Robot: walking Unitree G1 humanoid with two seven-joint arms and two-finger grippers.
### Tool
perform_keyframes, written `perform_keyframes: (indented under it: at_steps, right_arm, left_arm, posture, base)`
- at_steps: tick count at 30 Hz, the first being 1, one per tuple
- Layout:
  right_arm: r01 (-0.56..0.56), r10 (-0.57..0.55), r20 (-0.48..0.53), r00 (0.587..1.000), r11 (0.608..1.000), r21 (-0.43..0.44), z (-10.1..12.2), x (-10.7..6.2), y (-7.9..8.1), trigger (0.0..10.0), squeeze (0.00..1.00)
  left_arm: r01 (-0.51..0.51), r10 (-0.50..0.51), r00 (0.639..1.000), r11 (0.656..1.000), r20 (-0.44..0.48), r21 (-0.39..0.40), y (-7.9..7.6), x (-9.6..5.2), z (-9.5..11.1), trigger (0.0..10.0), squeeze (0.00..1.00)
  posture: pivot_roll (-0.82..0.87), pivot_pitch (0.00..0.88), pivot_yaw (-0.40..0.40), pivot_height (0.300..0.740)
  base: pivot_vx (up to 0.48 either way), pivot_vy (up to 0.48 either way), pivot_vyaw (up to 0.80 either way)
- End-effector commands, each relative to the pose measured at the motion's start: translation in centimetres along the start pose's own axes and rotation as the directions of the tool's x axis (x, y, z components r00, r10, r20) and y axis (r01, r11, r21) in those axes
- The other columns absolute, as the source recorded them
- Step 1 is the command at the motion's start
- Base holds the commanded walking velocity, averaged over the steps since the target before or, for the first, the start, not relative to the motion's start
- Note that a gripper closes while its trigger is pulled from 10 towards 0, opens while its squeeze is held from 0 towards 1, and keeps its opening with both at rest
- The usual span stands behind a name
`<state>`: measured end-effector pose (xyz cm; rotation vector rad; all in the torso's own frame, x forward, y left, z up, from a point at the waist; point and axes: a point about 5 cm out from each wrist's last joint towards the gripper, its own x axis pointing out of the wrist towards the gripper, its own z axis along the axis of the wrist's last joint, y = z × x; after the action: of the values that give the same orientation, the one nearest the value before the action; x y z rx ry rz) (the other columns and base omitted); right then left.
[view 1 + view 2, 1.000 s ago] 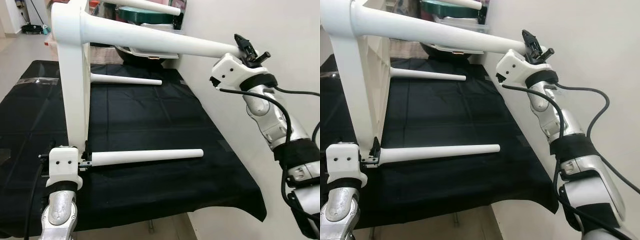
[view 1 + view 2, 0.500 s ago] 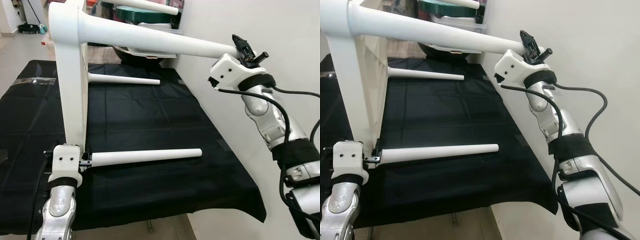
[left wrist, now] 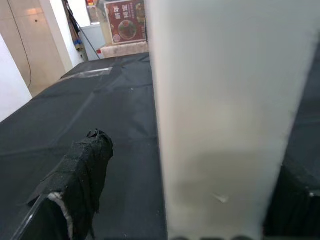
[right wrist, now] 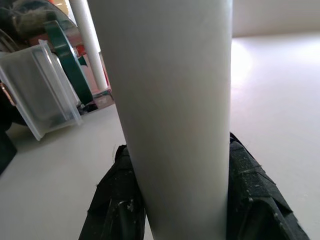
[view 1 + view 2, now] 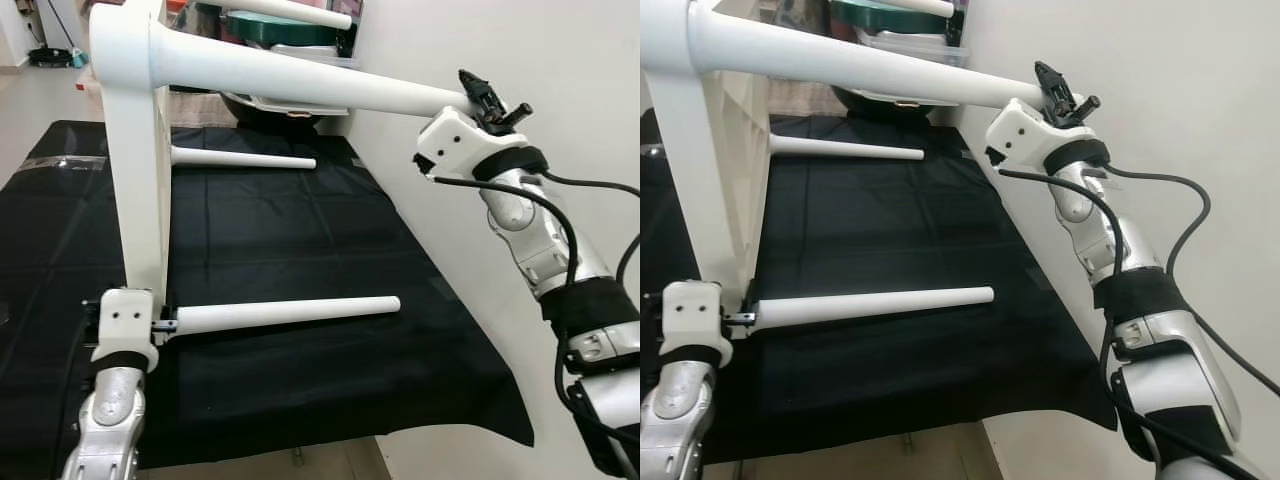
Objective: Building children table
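A white children's table lies on its side on the black cloth, its top panel (image 5: 140, 180) upright at the left. Its legs point right. My right gripper (image 5: 485, 98) is shut on the tip of the upper near leg (image 5: 300, 85); in the right wrist view both fingers (image 4: 120, 200) press against that leg (image 4: 170, 100). My left gripper (image 5: 165, 325) is at the panel's bottom corner, beside the base of the lower near leg (image 5: 290, 313). In the left wrist view its fingers straddle the panel (image 3: 220, 125), and one finger (image 3: 80, 175) stands apart from it.
The black-clothed worktable (image 5: 300, 230) ends at a front edge (image 5: 330, 435) close to me. A white wall (image 5: 560, 50) runs along the right, just behind my right arm. A clear box and a green-rimmed item (image 5: 290, 30) sit at the back.
The whole picture has slid a little to the left and the table appears slightly more upright. Both grippers keep their places on the table.
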<state>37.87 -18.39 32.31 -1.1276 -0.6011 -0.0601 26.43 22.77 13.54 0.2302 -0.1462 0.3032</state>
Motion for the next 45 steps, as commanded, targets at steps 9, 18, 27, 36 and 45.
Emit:
perform_keyframes:
  at_steps: [9, 18, 27, 36, 45]
  right_arm:
    - [-0.025, 0.038, -0.054, 0.998, 0.976, 0.217, -0.1, 0.2, 0.8, 0.0, 0.0]
    - [0.059, 0.274, -0.294, 0.916, 0.632, 0.773, -2.0, -0.6, 4.9, 0.0, 0.0]
    - [0.349, 0.747, -0.298, 0.594, 0.095, 0.932, 1.9, -8.4, 17.7, 0.0, 0.0]
    - [0.21, 0.793, -0.196, 0.577, 0.088, 0.974, 5.8, -9.7, 20.1, 0.0, 0.0]
    - [0.102, 0.731, -0.251, 0.635, 0.242, 0.965, 5.7, -8.9, 18.3, 10.0, 0.77]
  left_arm:
    - [0.037, -0.047, 0.995, 0.993, 0.093, 0.11, 2.3, 2.5, 2.4, 10.0, 0.0]
    - [0.083, -0.157, 0.961, 0.947, 0.226, 0.309, 4.6, 5.9, 7.8, 10.0, 0.0]
    - [0.113, -0.43, 0.861, 0.683, 0.272, 0.721, 9.1, 10.1, 22.2, 10.0, 0.0]
    - [0.208, -0.554, 0.828, 0.446, 0.087, 0.87, 9.4, 12.2, 27.3, 10.0, 0.0]
    - [0.306, -0.696, 0.716, 0.247, -0.051, 0.919, 6.9, 11.4, 26.5, 10.0, 0.0]
  posture:
    - [0.09, 0.0, -0.155, 0.74]
    - [0.1, 0.0, -0.148, 0.74]
    - [0.19, 0.0, -0.144, 0.74]
    - [0.22, 0.0, -0.118, 0.74]
    - [0.18, 0.0, -0.101, 0.74]
  base:
    - [0.0, 0.0, 0.0]
    - [0.0, 0.0, 0.0]
    - [0.0, 0.0, 0.0]
    - [0.0, 0.0, 0.0]
    - [0.0, 0.0, 0.0]
